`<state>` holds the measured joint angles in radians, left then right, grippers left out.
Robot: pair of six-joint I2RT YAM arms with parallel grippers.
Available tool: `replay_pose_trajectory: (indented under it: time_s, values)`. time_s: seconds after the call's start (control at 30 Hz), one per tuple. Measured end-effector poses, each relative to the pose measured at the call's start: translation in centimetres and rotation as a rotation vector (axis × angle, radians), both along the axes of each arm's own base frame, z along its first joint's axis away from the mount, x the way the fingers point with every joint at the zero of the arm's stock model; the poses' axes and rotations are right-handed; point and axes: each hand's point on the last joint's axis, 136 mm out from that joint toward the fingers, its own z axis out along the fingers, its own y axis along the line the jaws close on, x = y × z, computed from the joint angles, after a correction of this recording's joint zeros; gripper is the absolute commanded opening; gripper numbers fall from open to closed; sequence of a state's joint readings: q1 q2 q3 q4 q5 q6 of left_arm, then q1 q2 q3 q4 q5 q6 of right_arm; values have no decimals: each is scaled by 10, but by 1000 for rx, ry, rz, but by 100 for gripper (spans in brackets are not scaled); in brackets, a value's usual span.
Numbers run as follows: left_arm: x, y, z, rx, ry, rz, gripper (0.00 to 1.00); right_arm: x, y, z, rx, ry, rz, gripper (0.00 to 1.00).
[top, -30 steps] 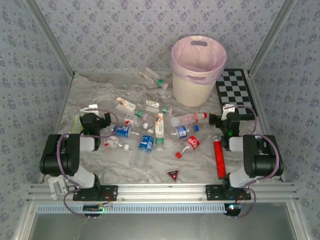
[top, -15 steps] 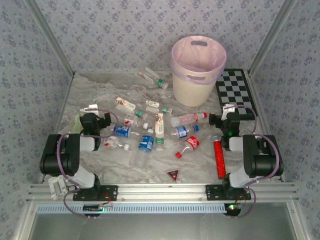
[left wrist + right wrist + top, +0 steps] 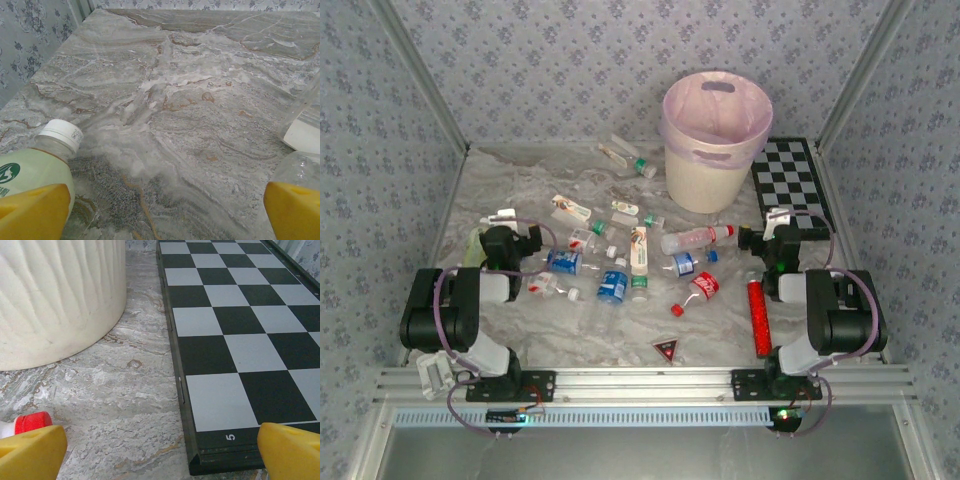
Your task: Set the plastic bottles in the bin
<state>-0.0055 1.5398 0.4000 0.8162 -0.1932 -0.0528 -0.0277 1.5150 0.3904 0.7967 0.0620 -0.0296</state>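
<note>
Several plastic bottles lie scattered mid-table: blue-labelled ones (image 3: 563, 262) (image 3: 612, 287), a red-labelled one (image 3: 704, 287), a clear red-capped one (image 3: 695, 238). Two more (image 3: 620, 155) lie left of the bin (image 3: 715, 140), a cream bucket with a pink liner at the back. My left gripper (image 3: 510, 222) (image 3: 162, 215) is open and low over bare marble. A green-labelled, white-capped bottle (image 3: 45, 160) is by its left finger and a clear bottle (image 3: 305, 120) by its right. My right gripper (image 3: 778, 218) (image 3: 162, 455) is open, between the bin wall (image 3: 55, 295) and the checkerboard, holding nothing.
A checkerboard (image 3: 792, 185) (image 3: 235, 315) lies right of the bin. A red glittery tube (image 3: 757, 315) lies by the right arm and a small red triangle (image 3: 665, 349) near the front. A red cap (image 3: 31, 422) shows by my right gripper's left finger. Patterned walls enclose the table.
</note>
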Motion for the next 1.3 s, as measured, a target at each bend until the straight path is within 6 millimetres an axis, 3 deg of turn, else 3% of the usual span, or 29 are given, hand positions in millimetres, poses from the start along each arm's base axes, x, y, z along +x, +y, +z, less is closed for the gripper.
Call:
replay_pose_trajectory:
  time_s: [0.13, 0.2, 0.27, 0.43, 0.5, 0.57, 0.7, 0.83, 0.93, 1.03, 1.3]
  values:
    - [-1, -1, -1, -3, 33, -7, 99, 0, 2, -3, 5, 26, 14, 100]
    - [0, -1, 10, 0, 66, -4, 99, 2, 5, -2, 9, 80, 21, 100]
    - [4, 2, 44, 4, 45, 14, 99, 9, 4, 16, 17, 106, 6, 100]
    - [0, 14, 161, -36, -45, 112, 99, 16, -3, 89, 107, 105, -112, 100]
    - [-7, 18, 176, -52, -11, 146, 99, 9, -1, 102, 151, 138, -136, 100]
    - [-15, 22, 169, -61, 67, 175, 98, -3, 3, 105, 184, 194, -150, 100]
    - [-48, 38, 98, -87, 330, 245, 96, -36, 22, 84, 258, 357, -136, 100]
    - [-89, 71, 38, -159, 534, 378, 96, -67, 34, 64, 316, 514, -119, 100]
    - [-104, 93, 19, -203, 580, 464, 98, -81, 38, 68, 345, 542, -115, 100]
    - [-105, 104, 7, -228, 598, 498, 98, -88, 40, 83, 371, 502, -109, 100]
    - [-98, 102, -41, -271, 715, 469, 96, -89, 43, 103, 404, 459, -103, 100]
